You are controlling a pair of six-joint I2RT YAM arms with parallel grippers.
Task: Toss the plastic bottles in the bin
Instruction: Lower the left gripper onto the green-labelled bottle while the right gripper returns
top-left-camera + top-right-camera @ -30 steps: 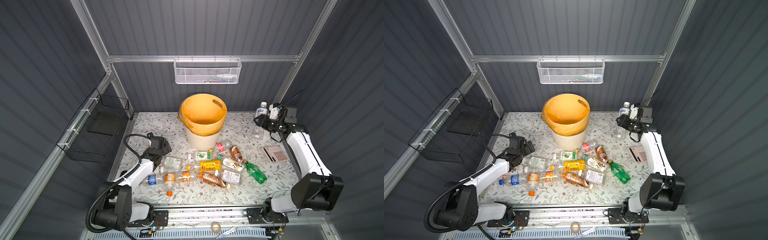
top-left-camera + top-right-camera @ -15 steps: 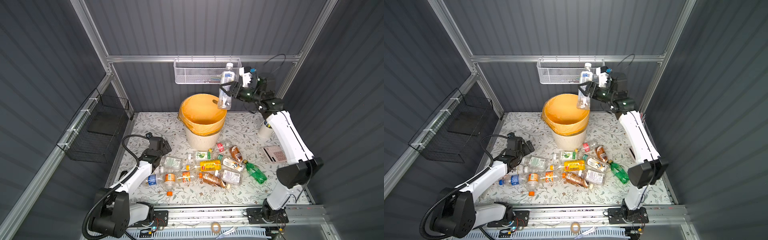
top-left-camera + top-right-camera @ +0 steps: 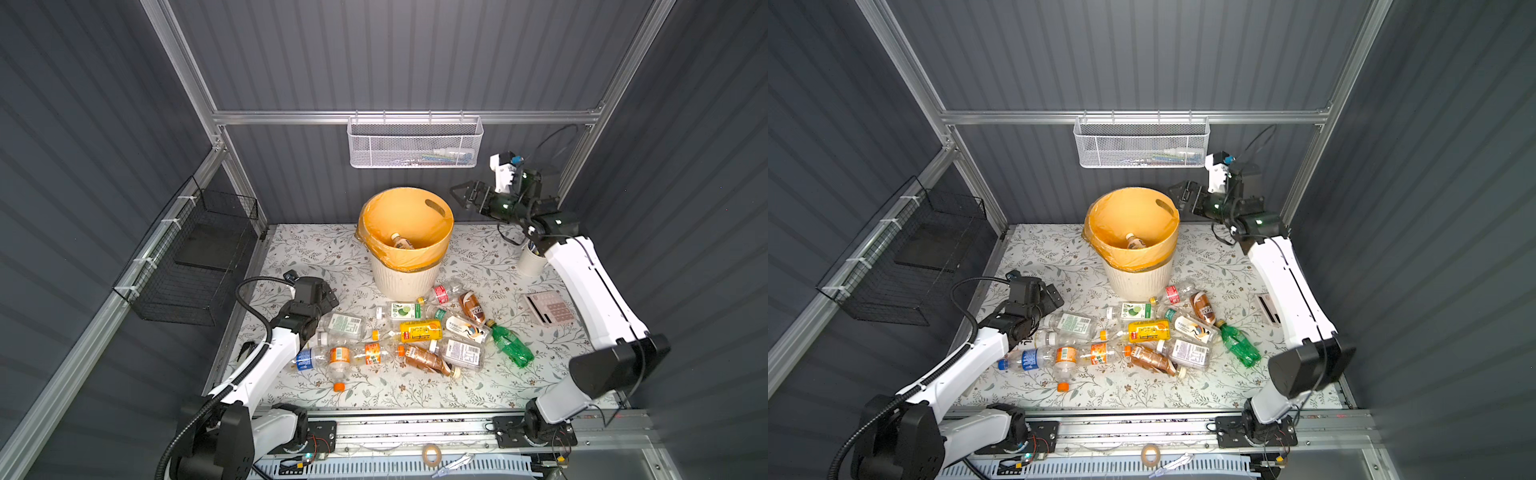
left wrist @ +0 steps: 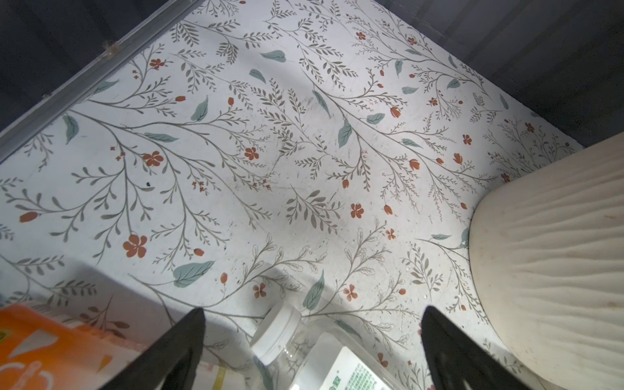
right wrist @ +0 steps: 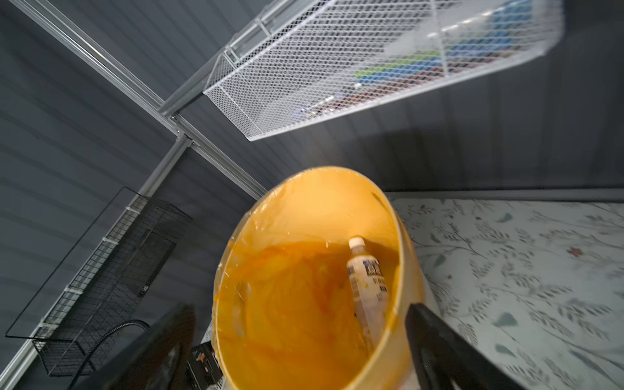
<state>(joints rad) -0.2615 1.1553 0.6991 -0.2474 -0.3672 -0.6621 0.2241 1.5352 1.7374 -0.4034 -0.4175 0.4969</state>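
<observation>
With one bottle [image 3: 401,241] dropped in the bin [image 3: 405,274] and the right gripper [image 3: 459,194] wide open, empty, at its 2 o'clock, the left gripper [image 3: 328,297], open and empty at 8 o'clock, should probably next grasp the white-capped bottle [image 4: 310,358].

I am spreading my right gripper [image 3: 460,195] wide and drawing it back beside the bin [image 3: 409,276]; the clear bottle [image 3: 401,241] I was carrying over is now lying inside it.
</observation>
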